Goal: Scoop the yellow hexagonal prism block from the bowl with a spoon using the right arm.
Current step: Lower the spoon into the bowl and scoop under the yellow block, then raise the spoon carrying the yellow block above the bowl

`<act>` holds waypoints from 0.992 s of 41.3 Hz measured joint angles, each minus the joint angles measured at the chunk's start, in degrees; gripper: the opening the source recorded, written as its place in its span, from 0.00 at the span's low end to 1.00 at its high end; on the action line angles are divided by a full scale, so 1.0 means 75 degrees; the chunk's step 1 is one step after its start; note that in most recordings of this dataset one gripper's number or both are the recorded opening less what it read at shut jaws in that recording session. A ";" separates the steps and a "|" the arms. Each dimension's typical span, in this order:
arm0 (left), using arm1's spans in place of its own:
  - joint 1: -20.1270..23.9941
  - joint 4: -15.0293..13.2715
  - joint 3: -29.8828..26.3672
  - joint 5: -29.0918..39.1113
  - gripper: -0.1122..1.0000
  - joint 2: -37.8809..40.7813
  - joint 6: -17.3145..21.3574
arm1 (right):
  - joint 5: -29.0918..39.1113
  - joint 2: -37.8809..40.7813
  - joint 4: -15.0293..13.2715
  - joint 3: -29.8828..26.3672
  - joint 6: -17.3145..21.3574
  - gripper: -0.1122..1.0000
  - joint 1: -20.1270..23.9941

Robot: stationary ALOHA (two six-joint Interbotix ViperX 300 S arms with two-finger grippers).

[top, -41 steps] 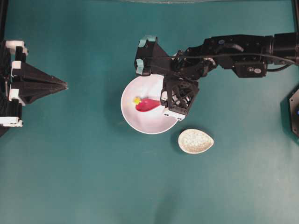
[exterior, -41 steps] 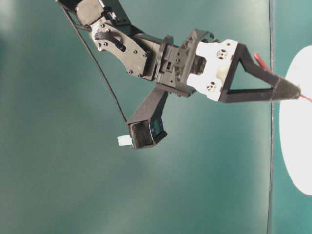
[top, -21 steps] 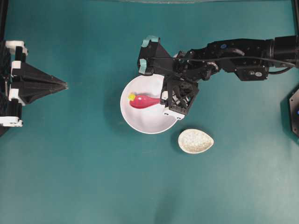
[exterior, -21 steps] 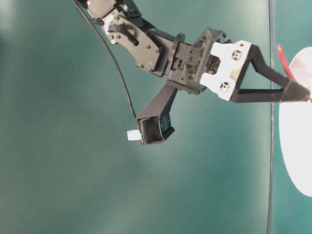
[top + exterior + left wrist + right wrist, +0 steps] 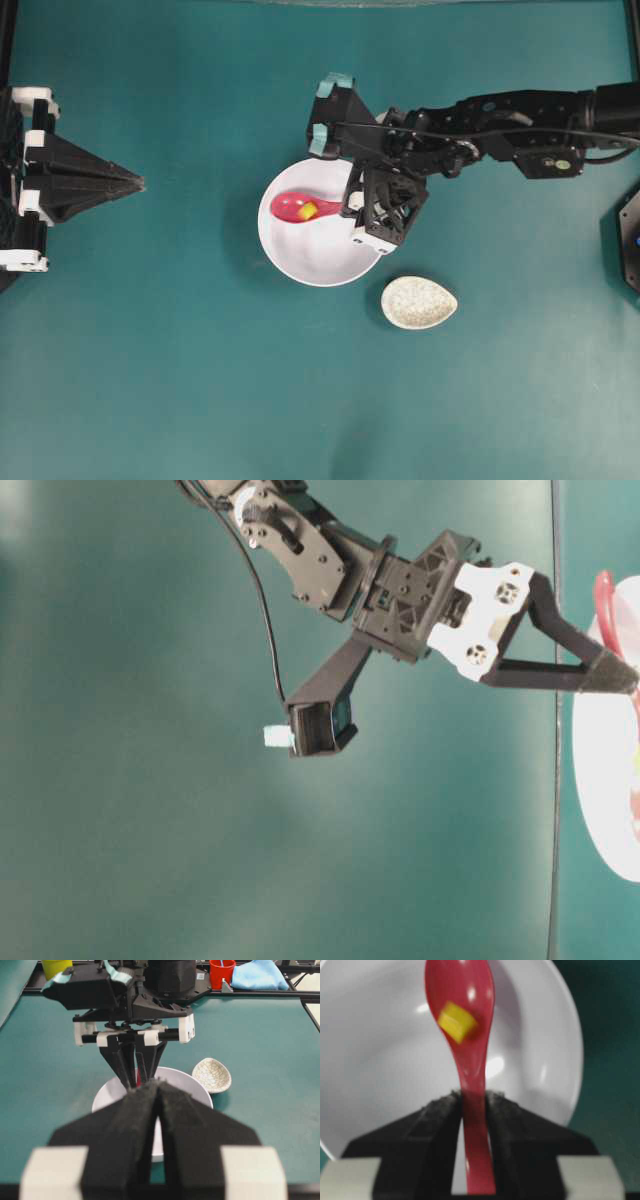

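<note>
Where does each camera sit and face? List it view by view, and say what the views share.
Overhead: straight down on the table; both arms, bowl.
Table-level: low and rotated; right arm, bowl edge.
Left wrist: behind the shut left gripper, facing bowl and right arm.
Right wrist: behind the right gripper gripping the spoon carrying the yellow block.
Shared: the bowl.

Readable text: none is showing in any view.
Labels or brands: none is appearing on the right arm, the bowl or the spoon.
Numbers and signs: none is showing; small coloured dots on the arm's housing are staying too small to read.
</note>
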 measured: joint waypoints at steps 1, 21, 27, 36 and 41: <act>0.0012 0.0012 0.0000 0.0012 0.10 0.0000 0.0000 | -0.0035 -0.0035 0.0000 0.0035 0.0000 0.32 0.0000; 0.0000 0.0012 0.0012 0.0000 0.10 0.0000 0.0000 | -0.0363 -0.0316 0.0000 0.0258 0.0023 0.32 0.0000; 0.0000 0.0012 0.0000 0.0000 0.10 0.0000 0.0000 | -0.0363 -0.0457 0.0000 0.0270 0.0023 0.32 0.0000; 0.0012 0.0012 0.0000 0.0000 0.10 0.0000 -0.0012 | -0.0375 -0.0809 0.0000 0.0328 0.0023 0.32 0.0012; 0.0012 0.0000 0.0012 0.0000 0.10 -0.0012 -0.0012 | -0.0398 -0.1043 0.0000 0.0398 0.0023 0.32 0.0012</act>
